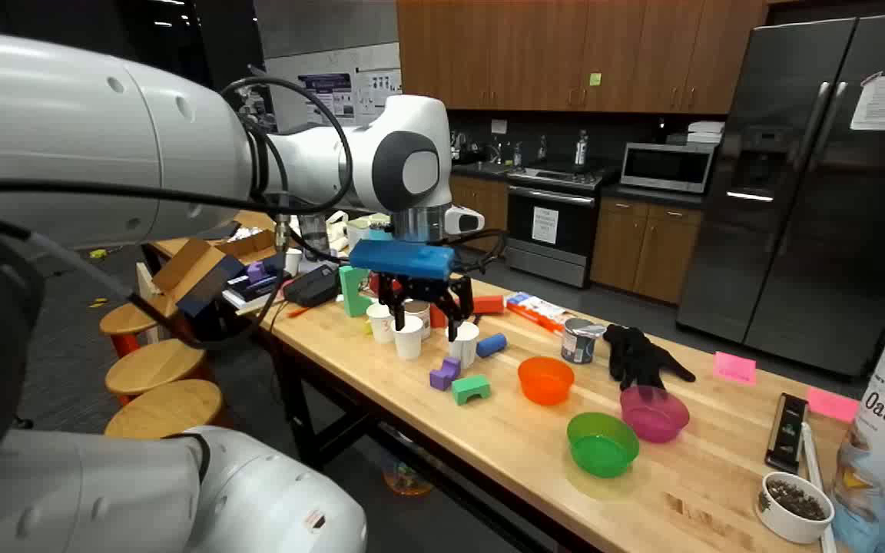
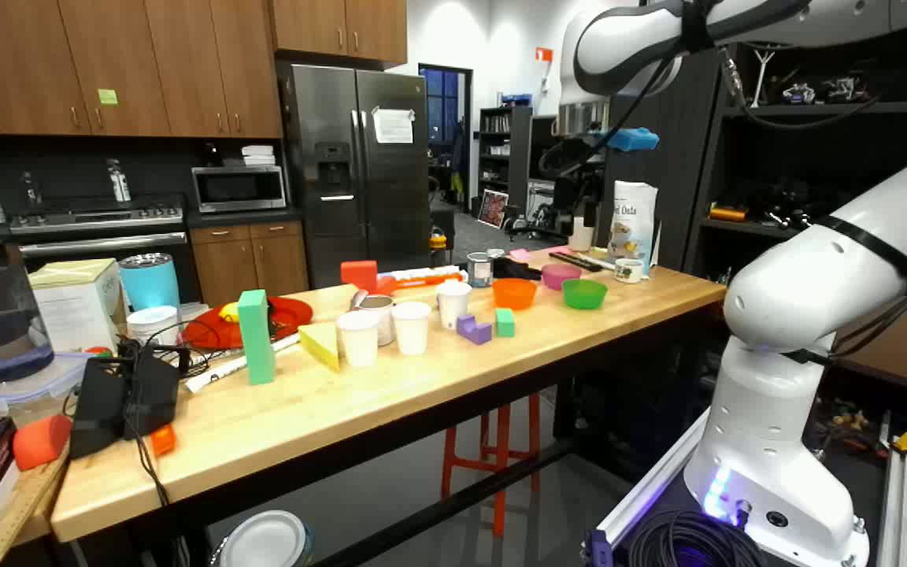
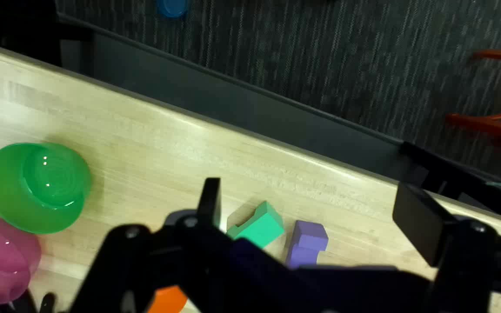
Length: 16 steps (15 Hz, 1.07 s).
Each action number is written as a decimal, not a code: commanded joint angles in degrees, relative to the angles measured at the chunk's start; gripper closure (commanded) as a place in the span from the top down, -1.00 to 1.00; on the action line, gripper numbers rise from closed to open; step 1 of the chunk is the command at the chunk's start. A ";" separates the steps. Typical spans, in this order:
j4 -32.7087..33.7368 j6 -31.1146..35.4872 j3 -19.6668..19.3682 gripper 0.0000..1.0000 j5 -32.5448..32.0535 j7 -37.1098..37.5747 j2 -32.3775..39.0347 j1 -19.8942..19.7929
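Wrist view, starting at the left edge: a pink bowl [image 3: 5,258] sits at lower left, a green bowl [image 3: 37,187] just above it in the frame, both on the pale tabletop [image 3: 146,150]. Farther right, at the bottom edge, part of an orange bowl [image 3: 169,298] shows past the dark claw [image 3: 310,204], whose fingers stand spread wide, gripping nothing. Framed between them, low in the middle, a green block [image 3: 259,228] lies on the tabletop, with a purple block [image 3: 307,240] just beside it on its right; the claw hangs clear above both. Legs of a red stool [image 3: 485,124] cross the right edge. In an exterior view, again from the left, the claw is near the middle of the frame, overlapping white cups [image 1: 409,343] behind it. Just below those lie the purple block and the green block, then come a blue cylinder [image 1: 492,345], the orange bowl, a metal can [image 1: 579,346], a black glove [image 1: 634,357] and, at the right edge, a bag of oats [image 1: 884,453].
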 commanded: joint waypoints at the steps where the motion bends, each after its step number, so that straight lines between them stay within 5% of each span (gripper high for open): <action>1: 0.16 -0.11 -0.03 1.00 -0.02 0.05 0.03 0.06; 11: 0.68 0.80 0.09 1.00 -1.07 0.78 0.72 -0.74; 16: 5.88 10.85 -0.05 1.00 -16.00 -4.03 5.26 -2.79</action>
